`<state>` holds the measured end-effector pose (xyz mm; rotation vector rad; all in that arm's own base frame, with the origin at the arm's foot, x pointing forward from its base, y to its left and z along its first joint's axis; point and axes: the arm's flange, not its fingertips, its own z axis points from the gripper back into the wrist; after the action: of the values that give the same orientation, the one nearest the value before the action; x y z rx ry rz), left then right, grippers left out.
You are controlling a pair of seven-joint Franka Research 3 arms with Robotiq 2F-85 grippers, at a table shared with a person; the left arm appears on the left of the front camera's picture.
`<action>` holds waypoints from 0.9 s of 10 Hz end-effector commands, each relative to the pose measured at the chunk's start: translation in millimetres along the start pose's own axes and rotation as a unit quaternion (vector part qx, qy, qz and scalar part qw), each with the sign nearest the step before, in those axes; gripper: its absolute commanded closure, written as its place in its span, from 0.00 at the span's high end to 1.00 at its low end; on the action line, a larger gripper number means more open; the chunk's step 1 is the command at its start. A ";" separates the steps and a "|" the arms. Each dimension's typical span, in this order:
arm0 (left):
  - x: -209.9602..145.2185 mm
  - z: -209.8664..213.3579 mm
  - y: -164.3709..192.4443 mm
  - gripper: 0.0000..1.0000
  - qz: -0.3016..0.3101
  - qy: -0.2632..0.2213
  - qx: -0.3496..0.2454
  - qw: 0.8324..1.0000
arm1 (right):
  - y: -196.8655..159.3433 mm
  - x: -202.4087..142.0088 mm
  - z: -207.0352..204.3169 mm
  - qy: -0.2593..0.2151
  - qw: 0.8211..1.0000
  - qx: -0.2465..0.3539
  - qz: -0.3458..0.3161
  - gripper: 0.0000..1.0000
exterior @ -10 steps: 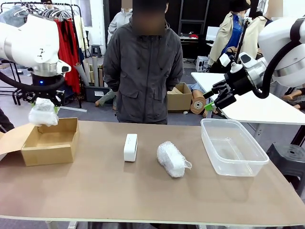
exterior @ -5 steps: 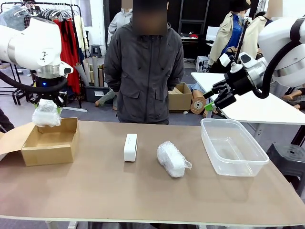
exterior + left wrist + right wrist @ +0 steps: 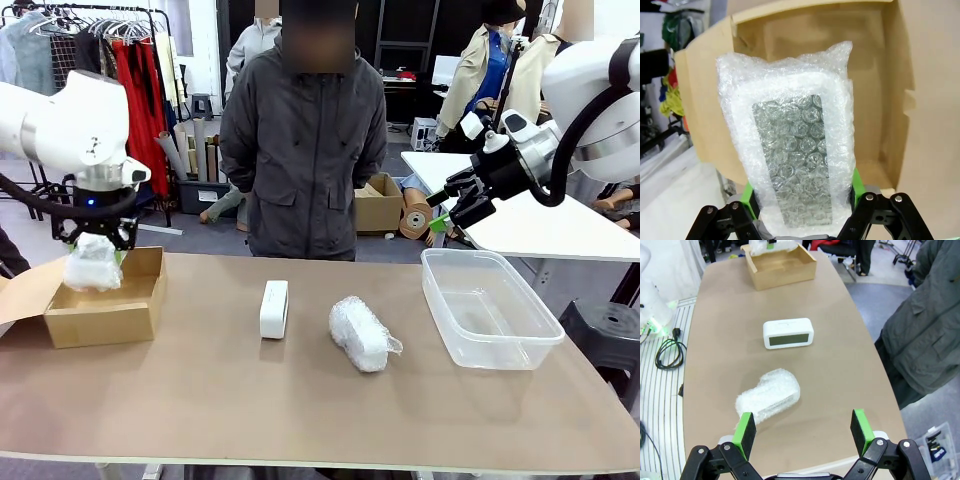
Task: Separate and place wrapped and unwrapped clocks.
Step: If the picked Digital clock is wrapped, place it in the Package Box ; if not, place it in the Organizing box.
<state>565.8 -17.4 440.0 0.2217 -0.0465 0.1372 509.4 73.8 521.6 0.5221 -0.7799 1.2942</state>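
My left gripper is shut on a bubble-wrapped clock, holding it just above the open cardboard box at the table's left end. From the left wrist, the wrapped clock stands between the green pads of that gripper, over the box's inside. The bare white clock stands mid-table, and a second wrapped clock lies to its right. My right gripper hangs open, high above the far right; its wrist view looks down past the gripper on the white clock and the wrapped bundle.
A clear plastic bin stands on the table's right side. A person in a grey jacket stands at the far edge, hands behind the back. The box's flap sticks out past the left end.
My left gripper has lowered the wrapped clock from above the box's far rim down toward its opening. The right arm and the pieces on the table have not moved.
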 end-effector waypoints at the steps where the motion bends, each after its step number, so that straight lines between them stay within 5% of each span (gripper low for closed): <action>1: -4.8 -10.5 14.0 0.00 0.013 -0.014 -0.002 1.000 | 0.2 1.3 0.9 -0.006 1.000 0.002 0.001 1.00; 9: 18.7 -52.9 7.8 0.00 -0.007 -0.023 0.025 0.999 | 0.2 1.3 0.9 -0.006 1.000 0.002 0.001 1.00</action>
<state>580.8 2.6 390.5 0.2442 -0.0685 0.1224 509.4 73.8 521.6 0.5221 -0.7799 1.2942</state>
